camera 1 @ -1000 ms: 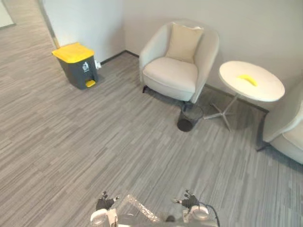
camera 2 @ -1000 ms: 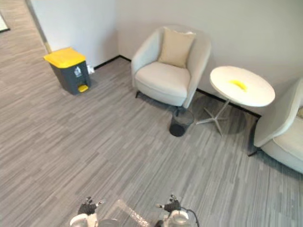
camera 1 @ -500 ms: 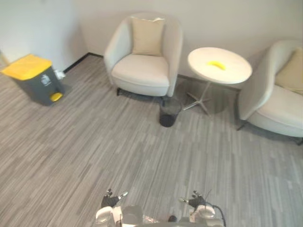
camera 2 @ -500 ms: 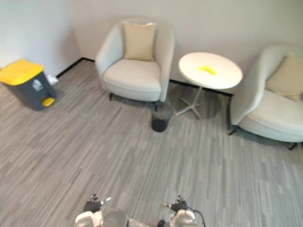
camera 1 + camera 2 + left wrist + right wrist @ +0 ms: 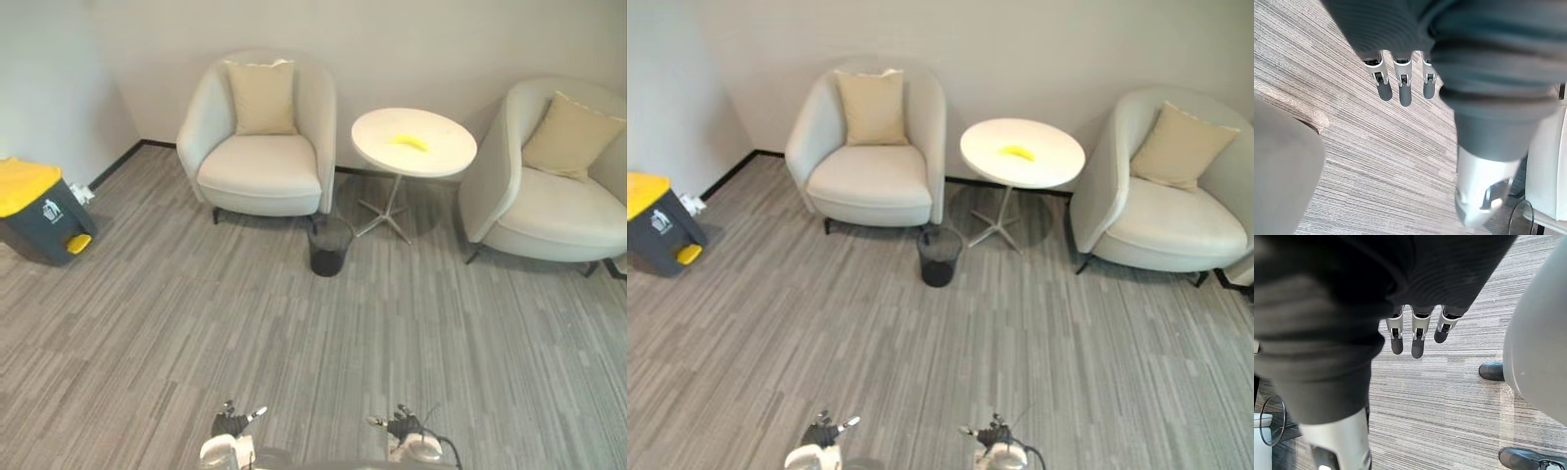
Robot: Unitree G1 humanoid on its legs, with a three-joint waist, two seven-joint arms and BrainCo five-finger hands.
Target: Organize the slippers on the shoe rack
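My left hand and right hand hang low at the near edge of the eye views, over grey striped carpet. In the left wrist view the left hand's fingers point straight down at the floor and hold nothing. The right hand's fingers are just as straight in the right wrist view, with carpet beyond them.
Along the far wall stand a cream armchair, a round white side table with a yellow object on it, and a second cream armchair. A black mesh wastebasket sits before the table. A yellow-lidded grey bin stands at the left.
The camera has swung to the right: the bin has slid to the left edge and the second armchair has come fully into view. Both hands stay low and hold nothing.
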